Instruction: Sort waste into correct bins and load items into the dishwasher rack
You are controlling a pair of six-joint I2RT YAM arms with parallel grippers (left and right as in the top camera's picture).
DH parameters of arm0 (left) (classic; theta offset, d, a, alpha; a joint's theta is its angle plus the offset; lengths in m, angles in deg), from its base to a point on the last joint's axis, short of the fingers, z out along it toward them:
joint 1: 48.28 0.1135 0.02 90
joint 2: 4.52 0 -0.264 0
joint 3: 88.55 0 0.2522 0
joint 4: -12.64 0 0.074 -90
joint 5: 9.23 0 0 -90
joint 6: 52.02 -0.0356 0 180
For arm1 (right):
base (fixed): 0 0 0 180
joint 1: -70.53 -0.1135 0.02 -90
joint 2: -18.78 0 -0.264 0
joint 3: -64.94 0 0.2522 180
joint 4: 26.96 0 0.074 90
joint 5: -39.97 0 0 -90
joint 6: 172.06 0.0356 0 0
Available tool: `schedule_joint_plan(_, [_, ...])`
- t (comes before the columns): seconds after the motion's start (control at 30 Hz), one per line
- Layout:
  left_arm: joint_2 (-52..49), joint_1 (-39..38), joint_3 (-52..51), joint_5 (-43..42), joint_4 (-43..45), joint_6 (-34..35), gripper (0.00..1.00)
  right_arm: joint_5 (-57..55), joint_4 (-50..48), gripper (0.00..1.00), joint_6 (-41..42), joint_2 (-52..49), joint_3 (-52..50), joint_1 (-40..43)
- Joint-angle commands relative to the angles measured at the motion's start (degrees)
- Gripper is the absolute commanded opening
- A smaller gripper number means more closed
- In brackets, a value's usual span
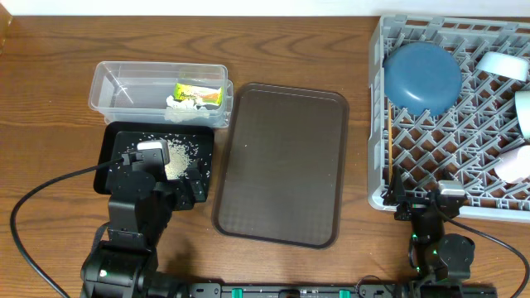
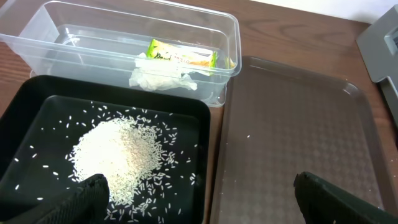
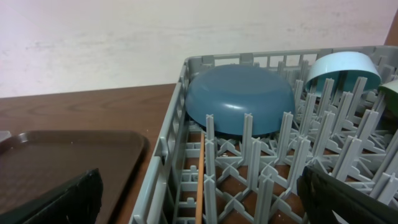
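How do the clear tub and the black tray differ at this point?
The clear tub is transparent and deep-walled; the black tray is opaque and shallow. The clear tub holds a snack wrapper and crumpled tissue; the black tray holds loose rice. Both are rectangular, adjacent, and beside the brown tray.

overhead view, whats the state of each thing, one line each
clear tub: holds wrapper and tissue
black tray: holds the rice
brown tray: flat on table
plate: in rack, underside up
pale blue bowl: in rack, tipped on edge
chopsticks: lying in rack
left gripper: open, holding nothing
right gripper: open, holding nothing
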Motion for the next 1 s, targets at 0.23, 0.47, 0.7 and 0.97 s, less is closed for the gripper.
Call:
schedule_joint_plan(0.23, [0.02,0.15,-0.35,0.46,0.07,-1.01,0.98,-0.55,0.26,0.99,-0.13,-0.11,-0.04,-0.59])
schedule_joint_plan(0.47, [0.02,0.15,-0.35,0.46,0.07,-1.01,0.98,-0.55,0.28,0.99,-0.13,-0.11,-0.04,-0.59])
schedule_joint_plan(0.7, [0.02,0.15,-0.35,0.46,0.07,-1.01,0.98,-0.55,0.24,0.99,-0.13,-0.11,-0.04,-0.59])
schedule_joint_plan(0.97, [0.02,0.15,-0.35,0.46,0.07,-1.01,0.98,0.44,0.37,0.99,-0.13,-0.11,-0.04,-0.59])
